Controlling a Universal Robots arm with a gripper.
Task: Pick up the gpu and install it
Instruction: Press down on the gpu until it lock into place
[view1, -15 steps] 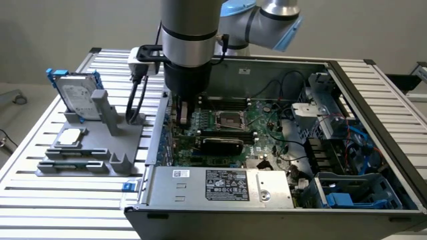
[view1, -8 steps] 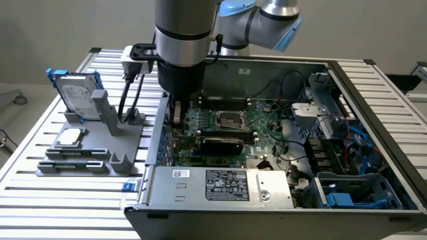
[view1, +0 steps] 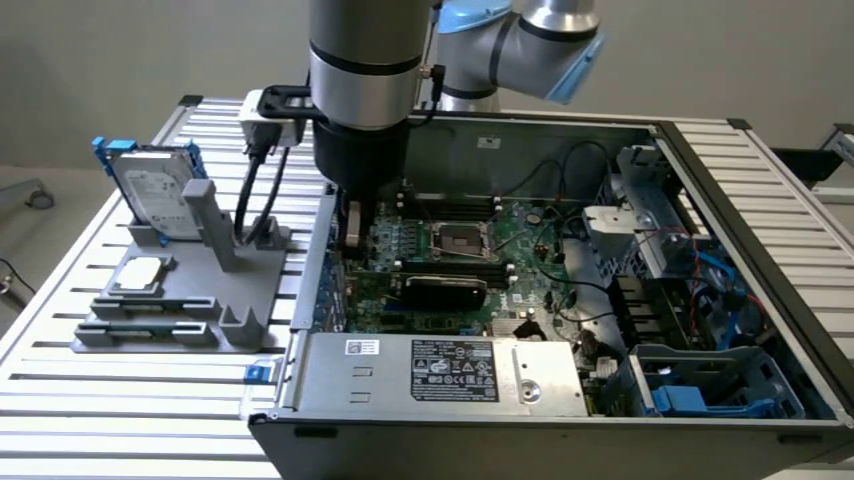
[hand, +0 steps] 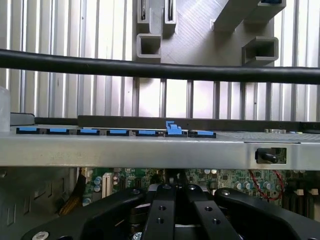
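Slatted metal table (view1: 80, 360) bears an open computer case (view1: 747, 300); claw (view1: 352, 235) closed inside, labels unreadable.

A plain grey wall (view1: 160, 50) is standing behind a slatted aluminium table (view1: 107, 400). Grey floor (view1: 27, 230) is showing past the table's edge at the exterior view's left, under even, soft light.

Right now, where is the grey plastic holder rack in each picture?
Exterior view: the grey plastic holder rack sits on the slatted metal table, to the exterior view's left of the open computer case.
Wrist view: the rack lies beyond the case's wall, behind the black cable.
Shared landmark: the slatted metal table.
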